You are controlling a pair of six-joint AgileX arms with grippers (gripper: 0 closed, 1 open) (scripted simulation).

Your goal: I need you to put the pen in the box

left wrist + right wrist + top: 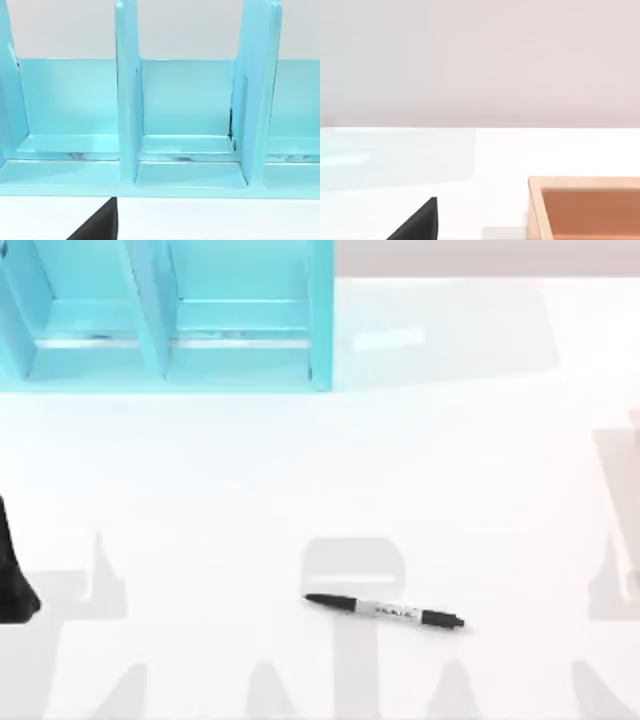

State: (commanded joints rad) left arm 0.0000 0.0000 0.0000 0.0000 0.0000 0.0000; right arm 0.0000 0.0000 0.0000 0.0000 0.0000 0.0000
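Slim black pen (385, 611), silvery-grey middle band

One pen (385, 611), one turquoise shelf unit (322, 330), one wooden box (536, 210), one table (300, 490).

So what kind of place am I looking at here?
Probably a rendered tabletop workspace rather than a real room: a plain white table, a pen lying on it, a turquoise divided rack at the far left, and a shallow wooden box seen from the right wrist.
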